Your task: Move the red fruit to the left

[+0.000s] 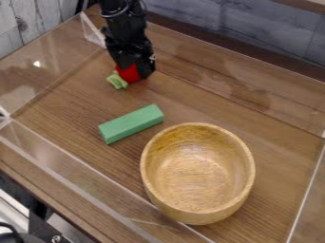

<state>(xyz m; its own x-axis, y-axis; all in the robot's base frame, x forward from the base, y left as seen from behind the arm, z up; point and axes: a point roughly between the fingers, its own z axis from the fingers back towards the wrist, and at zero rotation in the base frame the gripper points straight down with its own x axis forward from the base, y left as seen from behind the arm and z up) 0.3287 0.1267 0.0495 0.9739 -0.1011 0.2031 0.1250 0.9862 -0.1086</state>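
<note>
Fruit of bright red (pixel 128 71) is seen resting on the wooden tabletop (pixel 229 90) at the far left part of the scene, its green leafy end (pixel 117 82) pointed toward the near left. The black gripper (pixel 131 66) is positioned directly over it, pointed steeply downward, and the jaws appear to be spread apart on either side of the fruit rather than clamped on it, though the dark fingers make contact hard to judge. Clear low walls (pixel 38 57) are set around the work area, and one wall edge runs close behind and to the left of the fruit, so little room is left on that side. A green rectangular block (pixel 132 123) lies well apart toward the middle, and a large wooden bowl (pixel 197 172) is placed nearer the front right. Bare wood is left open between the fruit and the block.
</note>
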